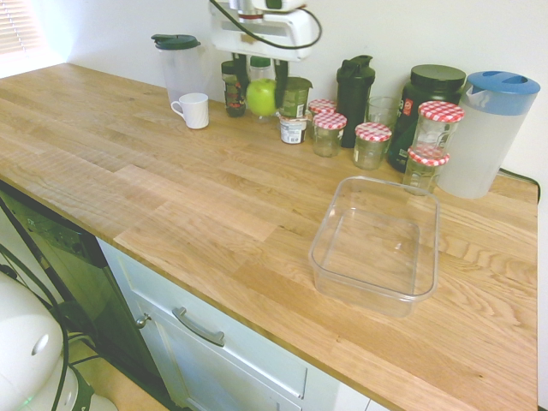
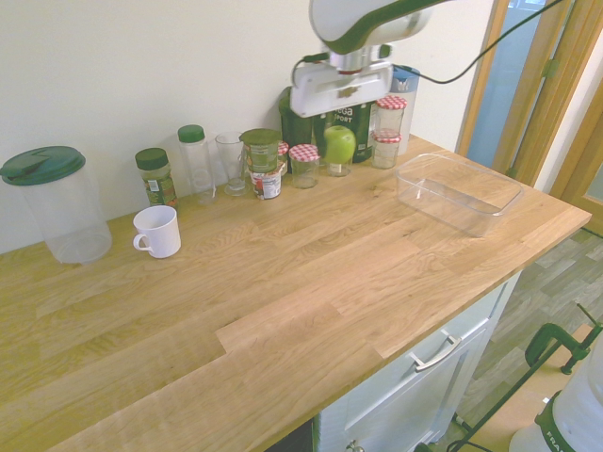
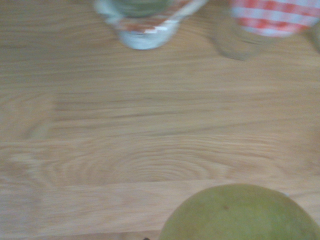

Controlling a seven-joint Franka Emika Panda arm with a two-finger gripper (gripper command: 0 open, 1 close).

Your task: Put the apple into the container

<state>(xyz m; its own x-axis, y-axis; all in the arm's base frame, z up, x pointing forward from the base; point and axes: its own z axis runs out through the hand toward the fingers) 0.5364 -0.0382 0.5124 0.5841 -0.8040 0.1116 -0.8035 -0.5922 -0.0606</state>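
The hand (image 1: pixel 261 96) is clamped on the apple (image 1: pixel 261 97), which hangs in the air at the upper middle of the first exterior view, just in front of the row of bottles and jars along the wall. In the second exterior view the apple (image 2: pixel 339 144) sits in the upper middle of the frame, above the table (image 2: pixel 283 282), with the container (image 2: pixel 459 193) well apart at the right. In the wrist view the apple (image 3: pixel 240 212) fills the lower right, with bare wood grain behind it.

The main risk is the crowd around the fruit. Red-checked jars (image 1: pixel 329 133) and a small white pot (image 1: pixel 293 128) stand close beside the carry path; a low sideways swing could knock one over or push it into its neighbours.

The apple is smooth and round, so the grip probably rests on two small patches. A quick move could let it roll out and bounce along the table.

The container (image 1: pixel 377 244) is clear, light and shallow. A release from high up could make the apple bounce out or shove the tub; a release near the rim could miss it.
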